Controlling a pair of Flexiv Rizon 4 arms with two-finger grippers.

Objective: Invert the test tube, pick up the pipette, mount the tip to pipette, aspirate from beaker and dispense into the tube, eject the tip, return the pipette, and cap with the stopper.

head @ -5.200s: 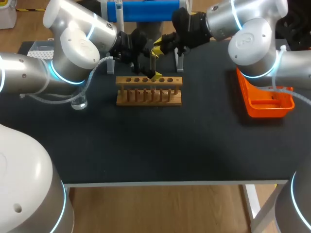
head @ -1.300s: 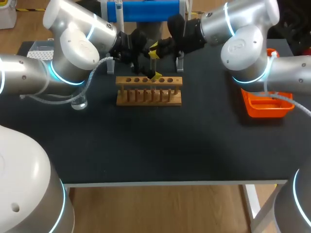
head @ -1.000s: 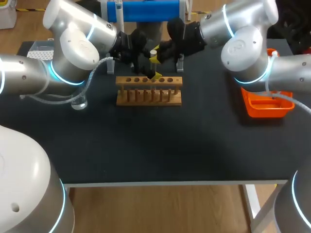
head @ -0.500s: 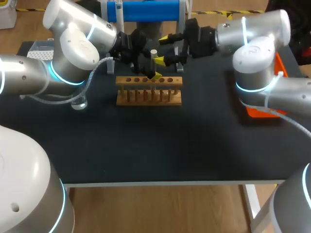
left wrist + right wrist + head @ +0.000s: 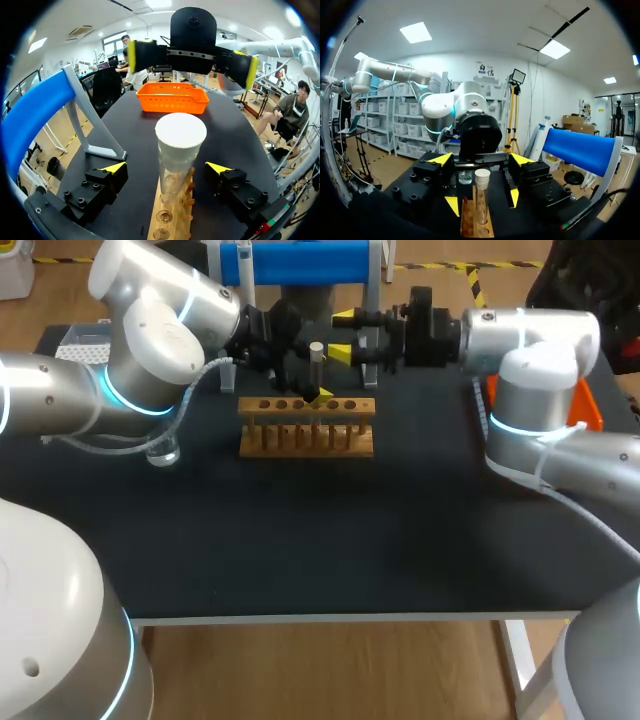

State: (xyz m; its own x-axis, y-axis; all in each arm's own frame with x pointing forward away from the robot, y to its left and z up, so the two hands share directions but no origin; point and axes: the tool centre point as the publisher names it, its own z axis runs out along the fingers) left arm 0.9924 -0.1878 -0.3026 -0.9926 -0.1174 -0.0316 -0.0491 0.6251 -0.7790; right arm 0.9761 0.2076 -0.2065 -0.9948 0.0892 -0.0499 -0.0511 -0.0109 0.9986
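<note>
A glass test tube (image 5: 316,368) stands upright in the wooden rack (image 5: 305,430), with a white stopper (image 5: 316,347) in its mouth. My left gripper (image 5: 166,168) is open, and the tube (image 5: 175,172) stands between its fingers without touching them. In the head view it (image 5: 312,390) sits just behind the rack. My right gripper (image 5: 342,335) is open a short way to the right of the tube, with nothing in it. From the right wrist the tube (image 5: 481,200) stands ahead of the right gripper (image 5: 483,201), and the stopper (image 5: 482,177) shows on top.
A glass beaker (image 5: 163,450) stands left of the rack, under my left arm. A white tip box (image 5: 85,340) sits at the back left. The blue pipette stand (image 5: 295,260) is behind the rack. An orange basket (image 5: 172,97) lies at the right, partly hidden by my right arm.
My right gripper let go of the stopper, opened and drew back to the right. The stopper stays on the tube. The left arm has kept still.
</note>
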